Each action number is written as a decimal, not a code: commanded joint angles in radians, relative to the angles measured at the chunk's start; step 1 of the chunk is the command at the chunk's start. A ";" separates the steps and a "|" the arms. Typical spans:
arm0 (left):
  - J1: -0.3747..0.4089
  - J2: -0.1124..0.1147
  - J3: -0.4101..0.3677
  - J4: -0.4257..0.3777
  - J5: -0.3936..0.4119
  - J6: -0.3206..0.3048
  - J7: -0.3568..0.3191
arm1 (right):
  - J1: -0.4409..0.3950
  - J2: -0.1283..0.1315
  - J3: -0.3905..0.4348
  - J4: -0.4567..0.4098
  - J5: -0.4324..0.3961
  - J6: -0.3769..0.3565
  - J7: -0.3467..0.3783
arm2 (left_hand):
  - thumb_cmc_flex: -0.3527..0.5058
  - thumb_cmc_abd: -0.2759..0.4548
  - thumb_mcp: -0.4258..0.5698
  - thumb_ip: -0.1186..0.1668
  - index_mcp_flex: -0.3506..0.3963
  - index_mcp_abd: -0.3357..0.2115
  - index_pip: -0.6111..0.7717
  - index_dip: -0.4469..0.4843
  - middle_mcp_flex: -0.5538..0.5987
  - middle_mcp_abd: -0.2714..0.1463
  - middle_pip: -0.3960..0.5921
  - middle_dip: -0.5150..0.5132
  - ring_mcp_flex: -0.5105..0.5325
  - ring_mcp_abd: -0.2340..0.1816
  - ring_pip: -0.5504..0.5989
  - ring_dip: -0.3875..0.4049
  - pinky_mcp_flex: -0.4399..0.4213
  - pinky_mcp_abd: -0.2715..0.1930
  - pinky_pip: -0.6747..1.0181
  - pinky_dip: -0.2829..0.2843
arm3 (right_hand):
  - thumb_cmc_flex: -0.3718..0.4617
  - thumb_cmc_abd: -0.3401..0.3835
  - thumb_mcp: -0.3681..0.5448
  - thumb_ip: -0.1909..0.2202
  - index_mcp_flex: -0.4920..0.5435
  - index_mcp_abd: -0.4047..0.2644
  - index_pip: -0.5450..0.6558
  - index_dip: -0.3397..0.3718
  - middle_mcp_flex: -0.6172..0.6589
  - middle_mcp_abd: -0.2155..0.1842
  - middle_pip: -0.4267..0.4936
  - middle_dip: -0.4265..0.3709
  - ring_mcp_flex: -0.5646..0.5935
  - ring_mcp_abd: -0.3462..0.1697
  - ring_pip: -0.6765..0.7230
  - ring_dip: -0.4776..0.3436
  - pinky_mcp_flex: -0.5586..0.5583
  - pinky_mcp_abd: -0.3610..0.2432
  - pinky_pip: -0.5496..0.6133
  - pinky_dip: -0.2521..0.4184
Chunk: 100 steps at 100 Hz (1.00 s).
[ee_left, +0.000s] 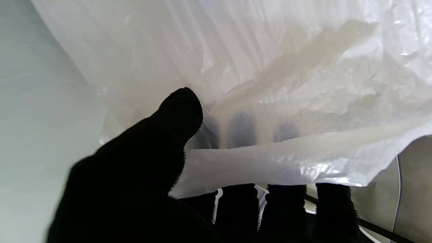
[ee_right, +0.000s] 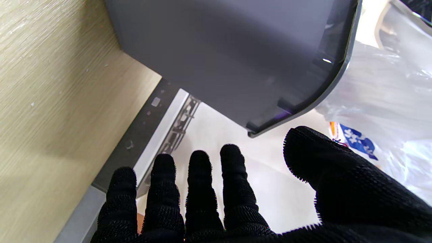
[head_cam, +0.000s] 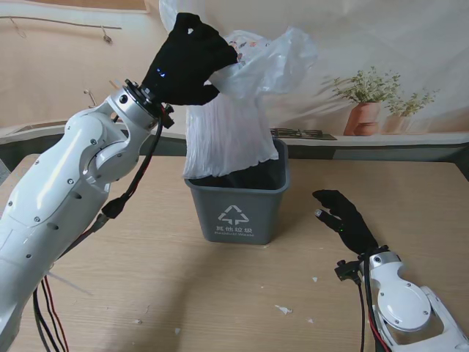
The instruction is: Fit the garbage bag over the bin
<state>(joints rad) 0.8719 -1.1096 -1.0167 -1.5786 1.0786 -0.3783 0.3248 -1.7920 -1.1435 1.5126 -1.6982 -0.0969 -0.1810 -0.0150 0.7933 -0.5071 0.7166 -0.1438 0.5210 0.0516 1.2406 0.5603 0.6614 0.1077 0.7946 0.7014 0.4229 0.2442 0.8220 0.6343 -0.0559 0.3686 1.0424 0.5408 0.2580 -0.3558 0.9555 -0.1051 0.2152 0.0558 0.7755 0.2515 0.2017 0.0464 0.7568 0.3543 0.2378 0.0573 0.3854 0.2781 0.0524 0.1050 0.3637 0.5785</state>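
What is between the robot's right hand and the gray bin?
Nothing: in the stand's view only bare table separates the open right hand from the bin.

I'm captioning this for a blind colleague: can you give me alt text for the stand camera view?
The left hand holds a white garbage bag up over a grey bin on a wooden table, the bag's lower end hanging at the bin's opening. The right hand rests open to the bin's right, holding nothing.

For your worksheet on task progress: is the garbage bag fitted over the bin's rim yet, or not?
Not yet. The garbage bag hangs from the raised left hand, its lower end at the bin's opening; the rim stays bare.
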 commanded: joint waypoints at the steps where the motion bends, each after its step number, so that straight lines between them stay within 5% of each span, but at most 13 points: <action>1: -0.011 -0.004 0.013 0.011 0.005 -0.001 -0.011 | -0.005 -0.007 -0.003 -0.003 -0.002 0.003 0.013 | 0.040 0.009 0.022 -0.006 -0.007 0.014 0.037 -0.011 -0.010 0.039 0.024 -0.007 -0.017 0.017 0.017 0.000 -0.025 0.015 0.040 0.009 | -0.025 0.012 -0.012 -0.007 0.004 -0.005 -0.004 -0.010 -0.021 -0.009 0.005 -0.003 -0.018 -0.036 -0.002 -0.006 -0.002 -0.014 -0.024 0.015; 53: -0.097 -0.014 0.159 0.125 0.041 -0.023 0.076 | -0.011 -0.011 0.009 0.002 0.004 0.001 0.002 | 0.049 0.007 0.026 -0.011 -0.018 0.023 0.053 -0.018 -0.028 0.047 0.044 -0.013 -0.043 0.024 0.039 -0.002 -0.057 0.014 0.053 0.009 | -0.023 0.012 -0.013 -0.007 0.003 -0.005 -0.004 -0.010 -0.024 -0.009 0.006 -0.003 -0.020 -0.038 -0.003 -0.006 -0.004 -0.016 -0.025 0.015; 100: -0.040 0.031 0.120 0.069 0.145 -0.123 0.020 | -0.011 -0.010 0.009 0.002 0.001 0.005 0.003 | 0.049 0.001 0.040 -0.003 -0.017 0.023 0.054 -0.018 -0.030 0.040 0.037 -0.017 -0.052 0.020 0.027 -0.017 -0.057 0.015 0.015 -0.016 | -0.023 0.013 -0.014 -0.007 0.003 -0.005 -0.004 -0.010 -0.023 -0.010 0.006 -0.003 -0.020 -0.038 -0.003 -0.006 -0.003 -0.016 -0.025 0.015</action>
<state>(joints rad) 0.8244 -1.0881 -0.8811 -1.4851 1.2178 -0.4920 0.3652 -1.7974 -1.1467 1.5247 -1.6942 -0.0967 -0.1810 -0.0269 0.7933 -0.5071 0.7261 -0.1438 0.5210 0.0592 1.2546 0.5474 0.6528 0.1138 0.8183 0.6894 0.4098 0.2455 0.8381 0.6309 -0.0942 0.3685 1.0529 0.5311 0.2580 -0.3558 0.9555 -0.1051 0.2152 0.0558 0.7755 0.2515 0.2017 0.0464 0.7568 0.3542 0.2378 0.0573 0.3854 0.2781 0.0524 0.1050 0.3637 0.5785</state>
